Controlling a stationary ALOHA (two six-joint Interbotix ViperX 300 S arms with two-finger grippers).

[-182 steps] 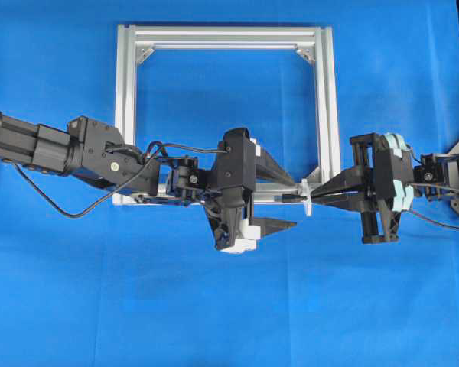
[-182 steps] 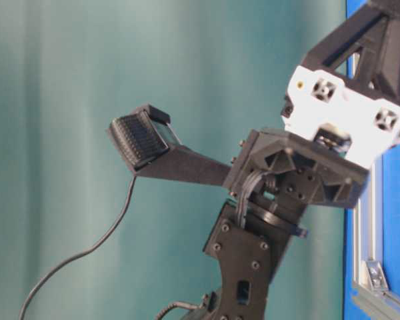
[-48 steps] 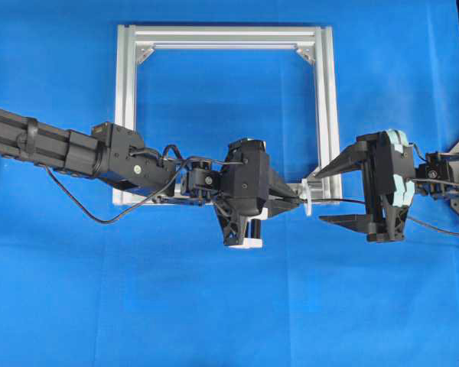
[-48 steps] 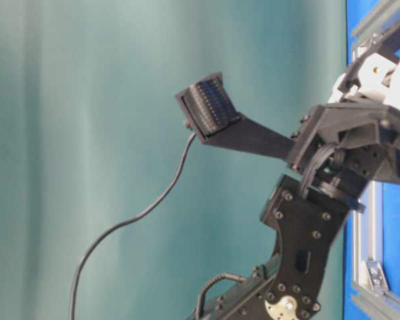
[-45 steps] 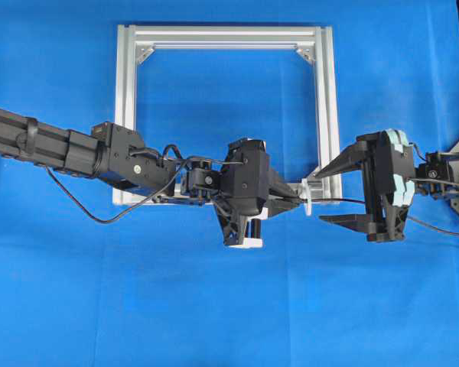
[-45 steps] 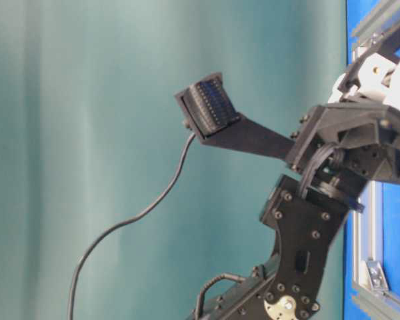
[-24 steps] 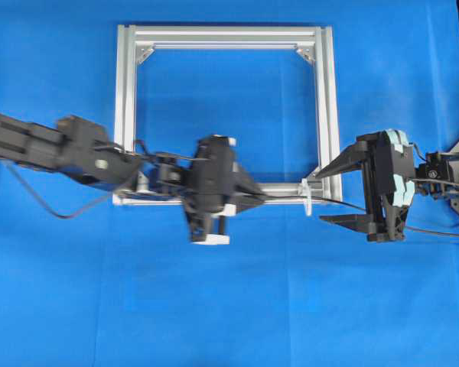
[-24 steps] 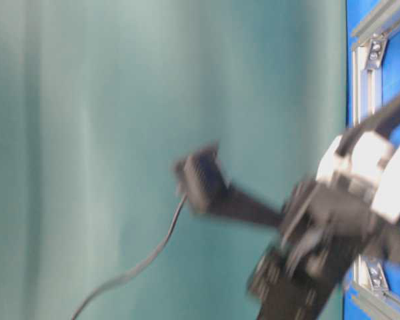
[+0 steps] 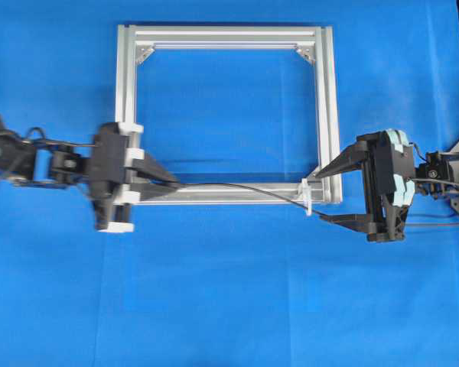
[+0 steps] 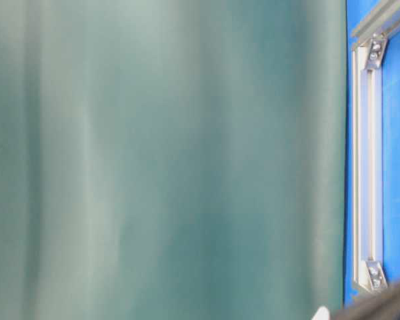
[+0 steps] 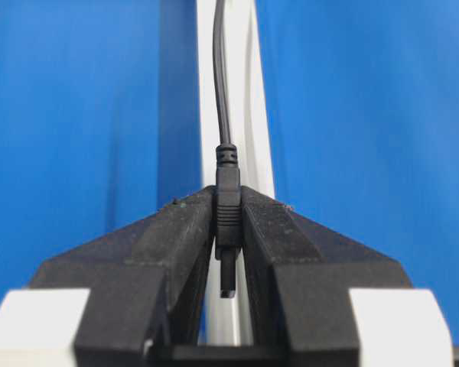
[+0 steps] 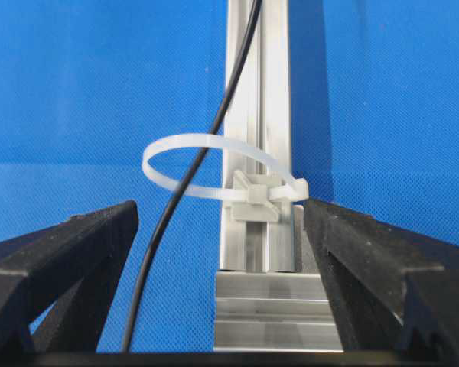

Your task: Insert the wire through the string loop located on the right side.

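My left end effector point(image 9: 157, 183), clamped on the plug point(image 11: 227, 222), has pulled away from the loop point(image 12: 218, 170), dragging the wire point(image 9: 237, 186) through it; the right end effector point(image 9: 321, 195) stays wide.

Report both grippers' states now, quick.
Left gripper: shut on the wire's plug.
Right gripper: open, holding nothing, either side of the string loop.

Black arms point(image 9: 30, 160) (white, teal gripper trim)
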